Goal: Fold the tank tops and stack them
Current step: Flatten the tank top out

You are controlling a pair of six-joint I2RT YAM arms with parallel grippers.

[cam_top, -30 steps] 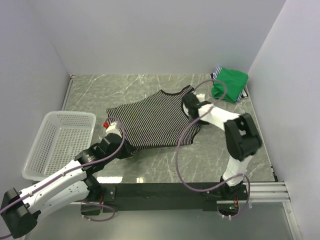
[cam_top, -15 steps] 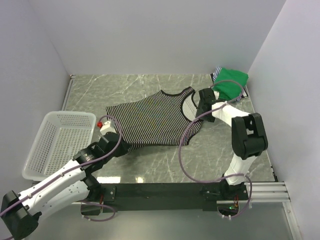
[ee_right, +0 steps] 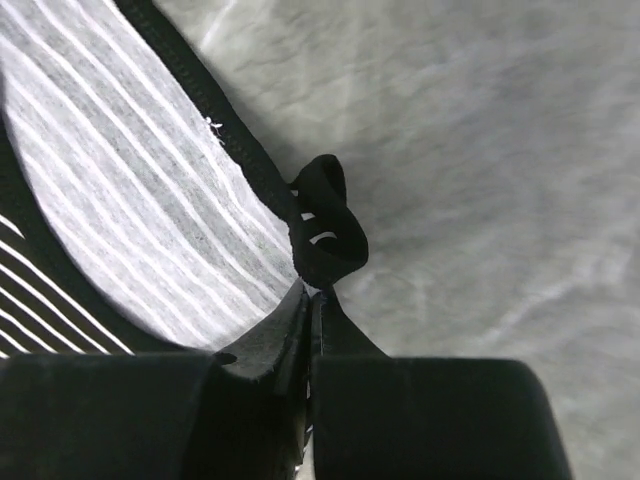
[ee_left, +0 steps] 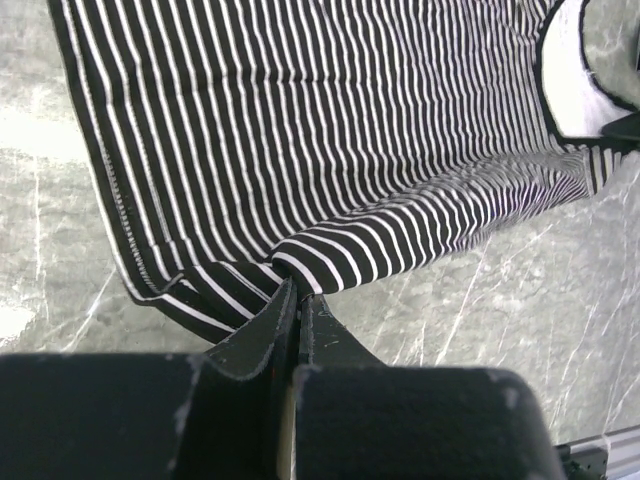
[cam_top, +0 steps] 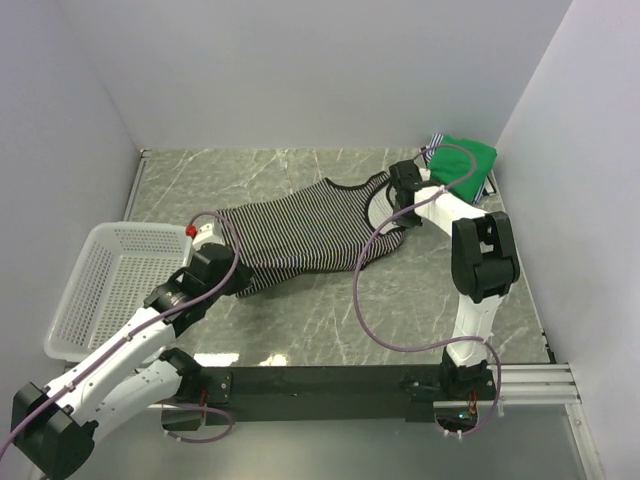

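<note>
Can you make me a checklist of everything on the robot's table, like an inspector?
Surface: grey marbled table.
Job's things: striped tank top stretched between both grippers; green tank top folded in far right corner.
Clutter: white mesh basket at left.
Grippers: left gripper shut on striped cloth by the hem; right gripper shut on dark strap.
Cables: purple cables loop along both arms.
Surroundings: plain white walls.

White arms (cam_top: pixel 130 345), black claws (ee_left: pixel 297 300), purple cables (cam_top: pixel 358 300)
</note>
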